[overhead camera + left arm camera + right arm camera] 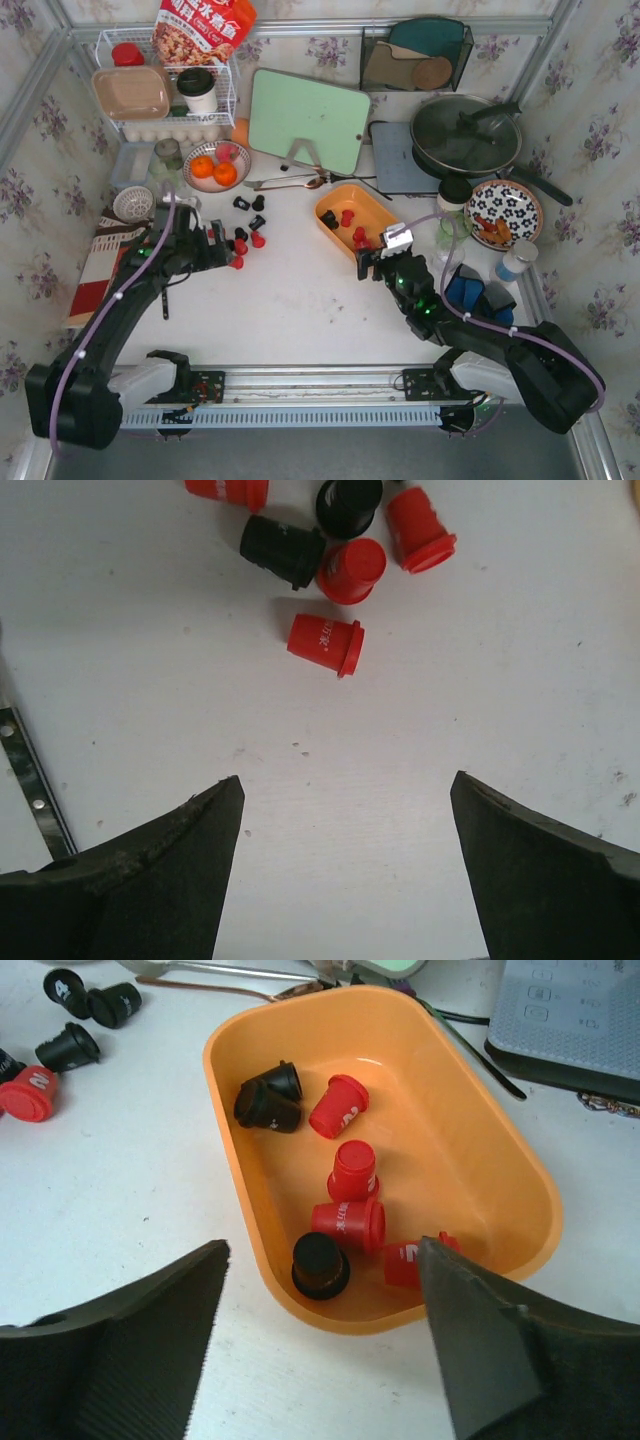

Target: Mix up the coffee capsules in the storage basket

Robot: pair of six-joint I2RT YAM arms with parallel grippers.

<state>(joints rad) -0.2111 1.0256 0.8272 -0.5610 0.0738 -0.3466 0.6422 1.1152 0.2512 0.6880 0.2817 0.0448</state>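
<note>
The orange storage basket sits at the table's middle right and shows in the right wrist view. Inside it lie several coffee capsules, red and black. More capsules lie loose on the white table to its left, and several of them show in the left wrist view, the nearest one red and on its side. My left gripper is open and empty, just short of the loose capsules. My right gripper is open and empty at the basket's near end.
A bowl of oranges and a spoon lie behind the loose capsules. A green cutting board, a lidded pan, a flowered plate and a white wire rack line the back and right.
</note>
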